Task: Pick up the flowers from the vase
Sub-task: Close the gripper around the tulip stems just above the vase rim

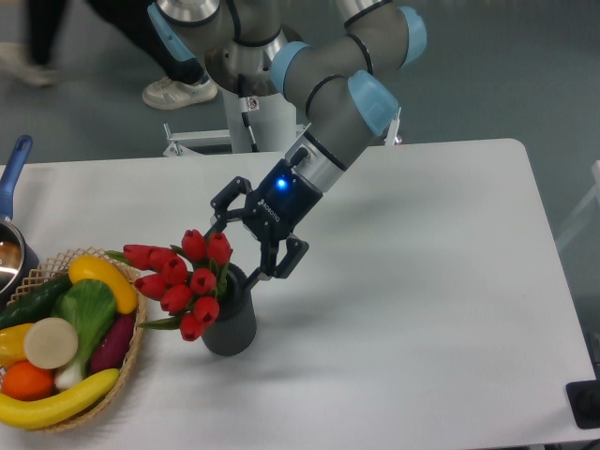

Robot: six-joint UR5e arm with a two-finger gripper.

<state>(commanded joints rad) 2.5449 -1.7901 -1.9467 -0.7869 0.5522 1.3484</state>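
A bunch of red tulip buds, the flowers [180, 278], stands in a small dark ribbed vase [231, 327] and leans left toward the basket. My gripper [233, 254] reaches down from the upper right to just above the vase mouth. Its jaws are open, one finger [217, 214] behind the buds and the other finger [272, 265] at the vase's right rim. The stems between the fingers are mostly hidden by the buds and leaves. I cannot tell whether the fingers touch them.
A wicker basket [131, 361] with toy fruit and vegetables stands at the left, close to the flowers. A pot with a blue handle [13, 178] sits at the far left edge. A person's feet show on the floor behind the table.
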